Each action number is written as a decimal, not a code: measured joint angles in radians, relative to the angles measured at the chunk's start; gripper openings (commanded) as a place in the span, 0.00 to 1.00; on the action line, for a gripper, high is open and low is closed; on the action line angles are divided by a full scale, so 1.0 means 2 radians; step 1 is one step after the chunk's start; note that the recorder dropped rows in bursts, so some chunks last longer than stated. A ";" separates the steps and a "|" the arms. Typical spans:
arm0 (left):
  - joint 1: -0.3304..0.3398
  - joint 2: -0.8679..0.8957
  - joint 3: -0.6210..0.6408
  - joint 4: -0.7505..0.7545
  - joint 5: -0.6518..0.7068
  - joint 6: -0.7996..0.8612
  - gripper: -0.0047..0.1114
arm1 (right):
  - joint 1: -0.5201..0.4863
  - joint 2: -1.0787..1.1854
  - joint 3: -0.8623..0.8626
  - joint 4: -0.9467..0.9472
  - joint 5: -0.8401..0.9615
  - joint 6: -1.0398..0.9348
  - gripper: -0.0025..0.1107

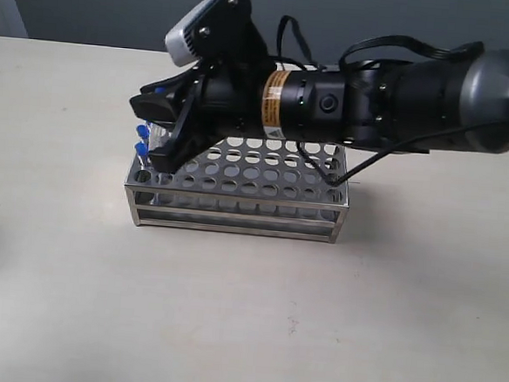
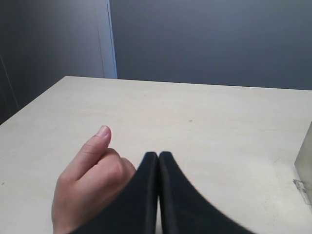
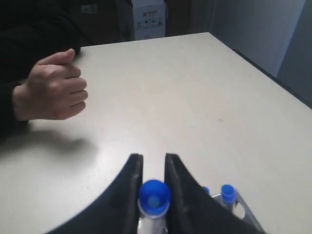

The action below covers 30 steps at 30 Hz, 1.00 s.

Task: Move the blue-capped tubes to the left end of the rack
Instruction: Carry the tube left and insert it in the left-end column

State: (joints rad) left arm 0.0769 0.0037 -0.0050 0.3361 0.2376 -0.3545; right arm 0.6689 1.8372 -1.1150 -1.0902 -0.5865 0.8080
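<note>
The steel rack stands mid-table. My right gripper reaches across to its left end. In the right wrist view that gripper has its two black fingers pressed on either side of a blue-capped tube, which stands upright over the rack. Two more blue caps rise from the rack corner beside it; in the exterior view blue caps show at the rack's left end, partly hidden by the fingers. My left gripper is shut and empty, low over bare table, away from the rack.
A person's fist is held above the table beyond the rack's left end, close beside the left gripper's fingers. A grey metal edge shows at the side of the left wrist view. A cardboard box stands past the table's left edge.
</note>
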 measured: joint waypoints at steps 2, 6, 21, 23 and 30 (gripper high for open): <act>0.000 0.000 0.000 0.000 0.000 0.000 0.04 | 0.007 0.014 -0.009 0.000 0.001 0.001 0.02; 0.000 0.000 0.000 0.000 0.000 0.000 0.04 | 0.010 0.038 -0.020 0.000 0.003 0.001 0.02; 0.000 0.000 0.000 0.000 0.000 0.000 0.04 | 0.010 0.074 -0.040 0.007 -0.012 0.002 0.02; 0.000 0.000 0.000 0.000 0.000 0.000 0.04 | 0.010 0.084 -0.047 0.003 -0.008 0.002 0.02; 0.000 0.000 0.000 0.000 0.000 0.000 0.04 | 0.010 0.095 -0.061 -0.008 0.013 0.002 0.02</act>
State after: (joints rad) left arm 0.0769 0.0037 -0.0050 0.3361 0.2376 -0.3545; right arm 0.6885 2.0263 -1.2372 -1.1062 -0.5603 0.8119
